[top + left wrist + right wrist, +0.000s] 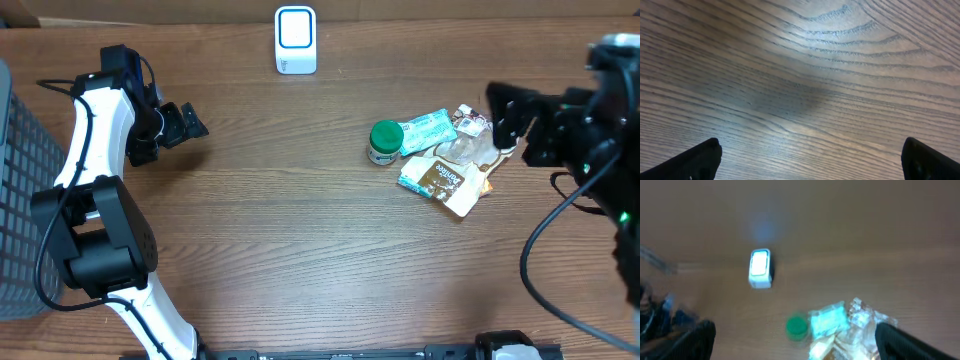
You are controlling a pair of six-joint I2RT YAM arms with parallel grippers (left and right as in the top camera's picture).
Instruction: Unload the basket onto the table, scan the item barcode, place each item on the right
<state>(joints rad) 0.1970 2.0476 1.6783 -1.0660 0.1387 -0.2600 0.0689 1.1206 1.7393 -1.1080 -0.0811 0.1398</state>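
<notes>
Table [300, 250]: wood-grain top. Scanner [295, 40]: small white unit w/ blue-lit face, top centre of overhead frame, standing alone, well apart from both arms. Items to scan sit in one cluster right of centre: green-lidded jar [385, 141] at cluster's left end, upright; teal packet [430, 128] just beside it to the right, touching or near-touching; brown snack packet [441, 181] below the teal one, lying flat, tilted; clear wrapped packet [468, 128] at upper right of cluster, partly over the brown one. No barcode legible in any view. Left gripper [192, 122]: upper left of overhead frame, well apart from cluster and scanner. Wrist view shows its fingertips [695, 160] at the two lower corners, jaws wide apart, only bare wood between. Right gripper [503, 122]: right side of frame, at the cluster's right edge, over or beside the clear packet; contact cannot be confirmed. Its wrist view is blurred but shows fingertips [910, 342] at both lower corners, jaws apart, nothing clamped; scanner at mid-left, jar and packets at bottom centre. Grey slatted bin [12, 180]: far left edge, partly cropped.
</notes>
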